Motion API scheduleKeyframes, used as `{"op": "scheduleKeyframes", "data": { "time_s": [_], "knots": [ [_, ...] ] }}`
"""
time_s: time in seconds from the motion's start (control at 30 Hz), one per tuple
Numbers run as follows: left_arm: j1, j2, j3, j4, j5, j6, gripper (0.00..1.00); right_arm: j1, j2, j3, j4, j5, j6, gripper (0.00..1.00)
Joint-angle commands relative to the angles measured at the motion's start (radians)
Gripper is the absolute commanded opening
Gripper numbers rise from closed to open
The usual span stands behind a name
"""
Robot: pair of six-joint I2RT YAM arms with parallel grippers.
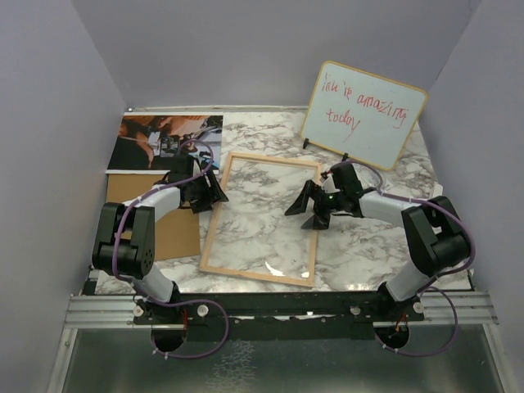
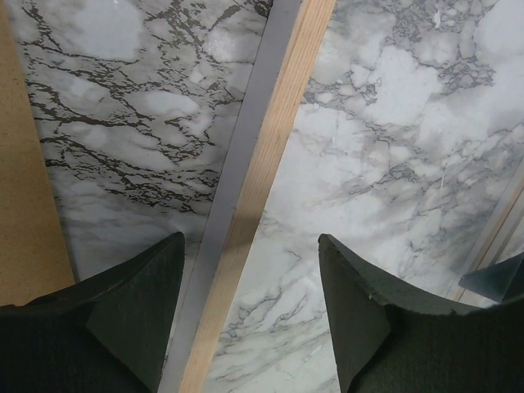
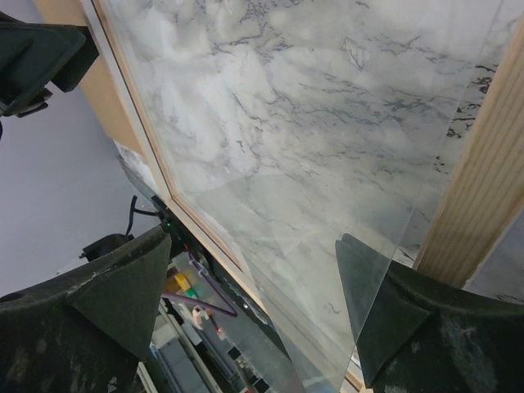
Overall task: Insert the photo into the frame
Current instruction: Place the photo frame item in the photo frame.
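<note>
The frame (image 1: 214,221) lies flat on the marble table, light-wood rails up, with its clear pane (image 1: 262,217) inside. The photo (image 1: 164,139), a dark print with orange-brown people, lies at the back left, apart from both grippers. My left gripper (image 1: 209,192) is open and empty, its jaws either side of the frame's left rail (image 2: 262,164). My right gripper (image 1: 307,209) is open and empty at the frame's right rail (image 3: 483,180). In the right wrist view the pane (image 3: 311,164) looks tilted, and its edge runs between the open jaws (image 3: 254,239).
A plain brown backing board (image 1: 168,225) lies left of the frame, partly under the left arm; it also shows in the left wrist view (image 2: 24,164). A wood-rimmed whiteboard (image 1: 364,110) with red writing stands at the back right. Grey walls enclose the table.
</note>
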Motion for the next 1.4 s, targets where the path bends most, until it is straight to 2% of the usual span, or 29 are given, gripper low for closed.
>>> {"op": "scheduleKeyframes", "data": {
  "time_s": [0.0, 0.4, 0.6, 0.67, 0.73, 0.83, 1.17, 1.37],
  "knots": [
    [-0.001, -0.001, -0.011, -0.073, -0.055, 0.028, 0.69, 0.007, -0.027, 0.043, -0.094, 0.049, -0.057, 0.87],
    [-0.001, -0.008, -0.005, -0.081, -0.055, 0.035, 0.72, 0.007, -0.089, 0.141, -0.398, 0.299, -0.157, 0.87],
    [-0.001, -0.008, -0.002, -0.088, -0.044, 0.046, 0.74, 0.007, -0.149, 0.134, -0.452, 0.422, -0.158, 0.84],
    [-0.001, -0.003, -0.002, -0.09, -0.038, 0.048, 0.74, 0.007, -0.132, 0.134, -0.454, 0.431, -0.163, 0.78],
    [-0.001, 0.0, -0.002, -0.09, -0.034, 0.049, 0.73, 0.007, -0.11, 0.13, -0.451, 0.441, -0.164, 0.63],
    [-0.001, 0.004, 0.003, -0.091, -0.03, 0.051, 0.73, 0.007, -0.093, 0.119, -0.453, 0.467, -0.167, 0.47],
    [-0.001, 0.018, 0.001, -0.091, -0.027, 0.052, 0.73, 0.007, -0.051, 0.107, -0.437, 0.475, -0.197, 0.23],
    [-0.001, 0.022, 0.002, -0.091, -0.029, 0.052, 0.73, 0.007, -0.008, 0.104, -0.417, 0.47, -0.213, 0.2]
  ]
}}
